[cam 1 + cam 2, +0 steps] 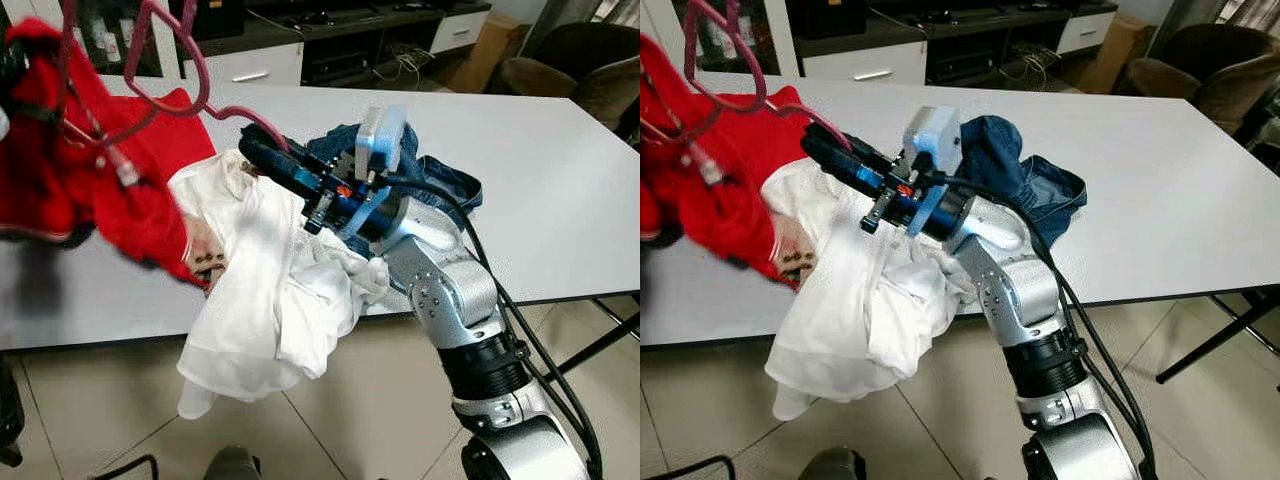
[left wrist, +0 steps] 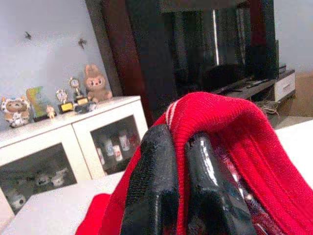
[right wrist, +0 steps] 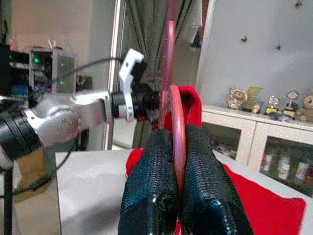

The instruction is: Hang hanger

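The red garment [image 1: 90, 170] hides the left gripper [image 2: 178, 147] and runs off the left edge; the hanger [image 1: 160, 60] is cut off at the far edge.

no readable text, no labels, no brand marks, no legible numbers

Red garment [image 1: 70, 170]: ribbed knit cloth, matt, pinched in my left gripper [image 2: 178, 161]. Hanger [image 3: 177, 132]: smooth pink coated wire, slight sheen, clamped in my right gripper [image 3: 178, 147]. Fingers [image 3: 151, 181]: black, finely textured rubber. White garment [image 1: 260, 300]: thin, soft cloth. Jeans [image 1: 440, 180]: blue denim. Table [image 1: 560, 170]: smooth, matt white. My arm [image 1: 455, 290]: brushed silver metal.
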Motion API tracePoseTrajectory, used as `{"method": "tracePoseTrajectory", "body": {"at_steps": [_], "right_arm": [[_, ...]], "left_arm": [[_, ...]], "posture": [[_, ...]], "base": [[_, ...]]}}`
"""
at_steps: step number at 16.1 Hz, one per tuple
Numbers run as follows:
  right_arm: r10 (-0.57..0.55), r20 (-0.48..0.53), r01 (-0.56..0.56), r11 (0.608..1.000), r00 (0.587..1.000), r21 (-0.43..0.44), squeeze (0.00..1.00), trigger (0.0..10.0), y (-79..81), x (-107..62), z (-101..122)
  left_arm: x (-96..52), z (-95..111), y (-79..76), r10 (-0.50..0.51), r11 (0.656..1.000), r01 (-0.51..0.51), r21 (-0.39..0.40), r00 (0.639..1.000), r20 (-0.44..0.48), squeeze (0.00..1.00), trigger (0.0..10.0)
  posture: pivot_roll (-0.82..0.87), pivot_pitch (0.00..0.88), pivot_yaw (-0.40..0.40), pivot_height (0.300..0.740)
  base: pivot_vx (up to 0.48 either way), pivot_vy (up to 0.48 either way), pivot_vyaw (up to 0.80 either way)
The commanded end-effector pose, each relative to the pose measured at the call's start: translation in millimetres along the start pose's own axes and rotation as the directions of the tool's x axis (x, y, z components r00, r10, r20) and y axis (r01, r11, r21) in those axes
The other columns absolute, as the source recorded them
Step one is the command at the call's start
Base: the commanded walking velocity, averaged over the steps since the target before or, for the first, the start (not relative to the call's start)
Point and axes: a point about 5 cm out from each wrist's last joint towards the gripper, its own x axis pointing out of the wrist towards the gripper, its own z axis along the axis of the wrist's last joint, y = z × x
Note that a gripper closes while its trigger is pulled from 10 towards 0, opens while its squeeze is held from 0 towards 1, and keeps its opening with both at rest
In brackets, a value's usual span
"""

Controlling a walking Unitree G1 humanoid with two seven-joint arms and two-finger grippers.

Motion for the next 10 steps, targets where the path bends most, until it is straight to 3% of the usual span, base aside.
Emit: {"method": "tracePoseTrajectory", "body": {"at_steps": [1, 3, 5, 7, 8, 9, 10], "right_arm": [[-0.001, -0.022, 0.001, 1.0, 1.0, -0.023, 0.0, 10.0, 0.2, -0.1, 0], [0.006, -0.091, -0.013, 0.997, 0.996, -0.08, 0.0, 10.0, 2.2, -1.1, -8], [-0.013, -0.164, -0.018, 0.982, 0.986, -0.19, 0.0, 10.0, 0.3, -3.1, -15], [-0.051, -0.211, -0.017, 0.95, 0.976, -0.311, 0.0, 10.0, -4.1, -4.3, -18], [-0.075, -0.245, -0.035, 0.909, 0.967, -0.416, 0.0, 10.0, -6.2, -4.7, -19], [-0.079, -0.25, -0.037, 0.903, 0.965, -0.429, 0.0, 10.0, -6.4, -4.8, -19], [-0.078, -0.286, -0.078, 0.864, 0.955, -0.497, 0.0, 10.0, -6.8, -6.8, -21]], "left_arm": [[4.4, 15, -4.3, -0.023, 1.0, 0.022, 0.009, 0.998, 0.055, 0.0, 0.0], [3.8, 20, -2.6, -0.021, 1.0, 0.02, 0.016, 0.997, 0.069, 0.0, 0.0], [2.7, 23, 0.7, -0.016, 1.0, 0.014, 0.026, 0.997, 0.072, 0.0, 0.0], [0.4, 23, 5.7, -0.005, 0.999, 0.002, 0.041, 0.998, 0.067, 0.0, 0.0], [-1.4, 24, 8.7, 0.002, 0.999, -0.005, 0.045, 0.998, 0.064, 0.0, 0.0], [-1.7, 24, 9.0, 0.003, 0.999, -0.005, 0.045, 0.998, 0.064, 0.0, 0.0], [-2.3, 25, 10.9, 0.008, 0.999, -0.011, 0.048, 0.998, 0.064, 0.0, 0.0]], "posture": [[0.17, 0.0, -0.087, 0.74], [0.17, 0.0, -0.088, 0.74], [0.17, 0.0, -0.088, 0.74], [0.18, 0.0, -0.084, 0.74], [0.18, 0.0, -0.081, 0.74], [0.18, 0.0, -0.081, 0.74], [0.18, 0.0, -0.079, 0.74]], "base": [[0.0, 0.0, 0.0], [0.0, 0.0, 0.0], [0.0, 0.0, 0.0], [0.0, 0.0, 0.0], [0.0, 0.0, 0.0], [0.0, 0.0, 0.0], [0.0, 0.0, 0.0]]}}
